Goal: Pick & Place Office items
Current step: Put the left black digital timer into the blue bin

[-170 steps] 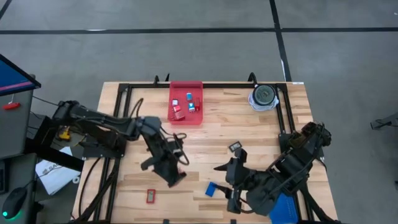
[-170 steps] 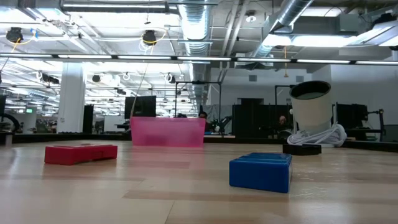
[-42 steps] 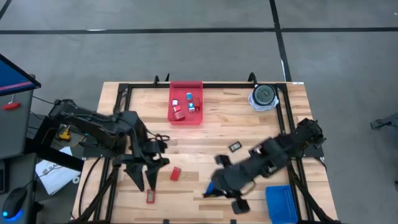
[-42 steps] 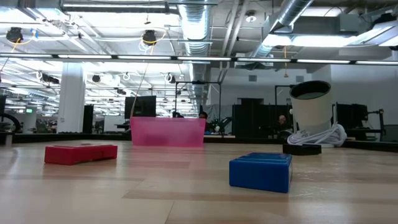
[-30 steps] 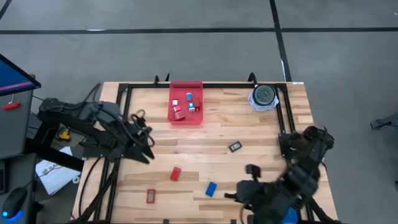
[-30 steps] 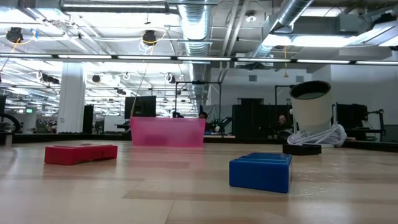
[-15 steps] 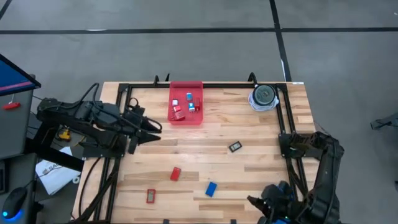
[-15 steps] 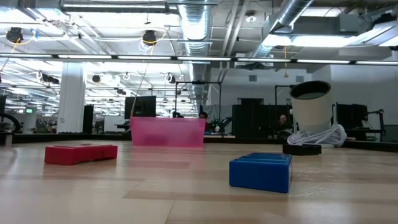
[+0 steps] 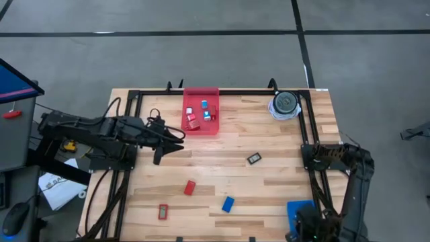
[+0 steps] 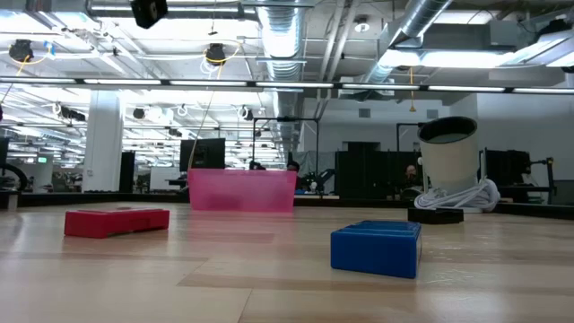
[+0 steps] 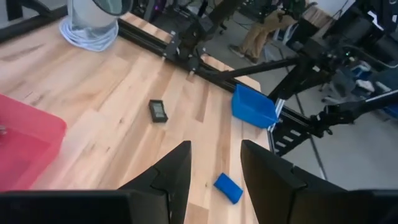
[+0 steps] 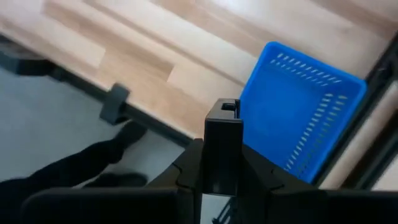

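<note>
high view shows the big wooden table (image 9: 269, 144) with two arms on it. the red tray (image 9: 201, 111) sits at the far edge and already has a few little red and blue pieces in it. the blue tray (image 9: 300, 212) is at the near right corner, partly under the right arm.

four office items lie loose on the bare wood: a red block (image 9: 189, 187) and a blue block (image 9: 228, 204) near the front, a flat red piece (image 9: 162, 212) closer to the front edge, and a small black rectangle (image 9: 254, 158) near the middle.

the left gripper (image 9: 176, 138) hangs over the table just beside the red tray. its two fingers (image 11: 176, 167) stand a little apart and nothing is between them. the right gripper (image 12: 222, 163) is over the near edge of the blue tray. its fingers are nearly closed, and i see a black piece in them.

i think the right arm is about to place its black piece in the blue tray. both arms are by their trays, only the left with empty fingers.

the next move looks like going for one of the loose pieces. the left arm would need to reach toward the front, come down over the red block with its fingers on both sides, and squeeze. the right arm would need to put down its black piece first, then go to the blue block.
</note>
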Robot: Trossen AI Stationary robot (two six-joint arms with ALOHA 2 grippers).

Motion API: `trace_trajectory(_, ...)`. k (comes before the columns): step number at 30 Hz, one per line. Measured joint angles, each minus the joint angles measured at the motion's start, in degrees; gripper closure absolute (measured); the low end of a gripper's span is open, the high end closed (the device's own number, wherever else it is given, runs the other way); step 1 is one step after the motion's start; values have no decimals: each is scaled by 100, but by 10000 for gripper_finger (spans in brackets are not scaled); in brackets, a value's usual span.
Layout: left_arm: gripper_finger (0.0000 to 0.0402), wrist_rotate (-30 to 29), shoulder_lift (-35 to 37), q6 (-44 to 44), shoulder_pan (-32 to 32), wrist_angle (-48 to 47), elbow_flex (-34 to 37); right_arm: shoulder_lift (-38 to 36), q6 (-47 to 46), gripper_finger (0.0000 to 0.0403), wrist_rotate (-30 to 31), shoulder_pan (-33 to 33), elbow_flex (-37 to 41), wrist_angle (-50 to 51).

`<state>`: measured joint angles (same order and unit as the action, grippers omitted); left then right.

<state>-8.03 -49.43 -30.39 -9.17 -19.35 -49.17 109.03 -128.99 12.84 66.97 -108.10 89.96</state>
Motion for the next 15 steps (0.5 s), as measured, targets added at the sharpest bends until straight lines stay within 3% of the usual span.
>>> trace_trajectory(8,266,357,-4,-149,242,962,514,-402,-5,345,-878,5,956,-47)
trace_trajectory(15,266,402,-4,-159,263,1120,525,-977,-26,345,-1110,92,1872,-486)
